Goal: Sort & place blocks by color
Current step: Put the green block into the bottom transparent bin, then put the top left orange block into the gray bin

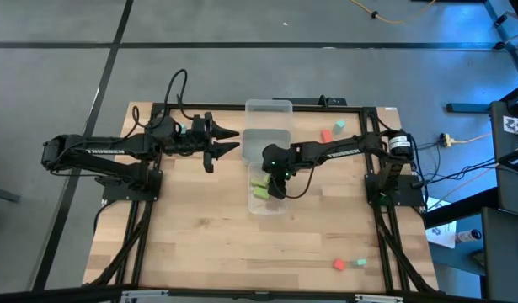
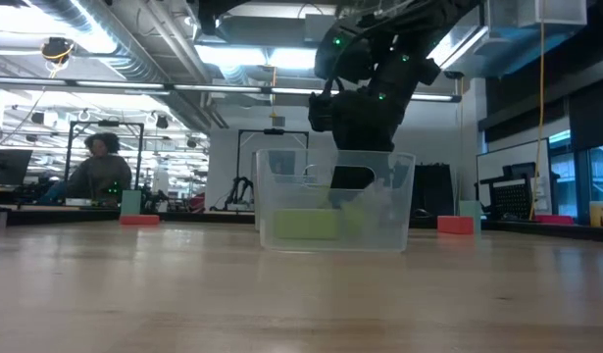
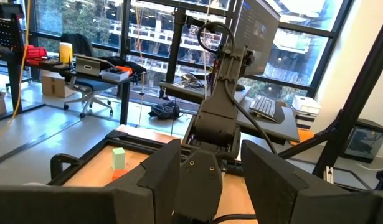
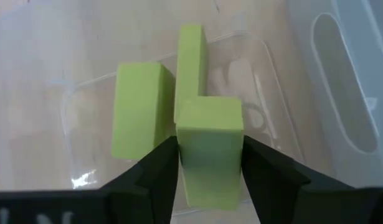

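R gripper [image 4: 210, 163] sits low inside the nearest clear plastic tray [image 1: 268, 207], fingers on either side of a lime yellow-green bar block [image 4: 210, 152]. Both finger faces look flush w/ the block's sides in the R wrist view, but jaws are opening to release it. The block stands between the tips, its lower end out past them toward the tray floor. Two more lime bar blocks [image 4: 139, 109] lie on the tray floor just beyond the one between the tips: a wide one to one side, a narrow one on edge touching that block's far end.

From the low view the R gripper hangs into the tray from above, lime pieces showing thru the front wall.

Rest of the blocks on the wooden table [image 1: 200, 244]: a red cube [image 1: 326, 135] and a mint teal-green cube [image 1: 338, 126] near the R arm's base side, well apart from the trays; another red cube [image 1: 338, 264] and mint cube [image 1: 360, 263] near the table's front edge.

L gripper [image 1: 229, 140] hovers beside the middle tray, jaws apart, nothing between them.

Writing: white lettering on both arms' links, too small to read for sure.
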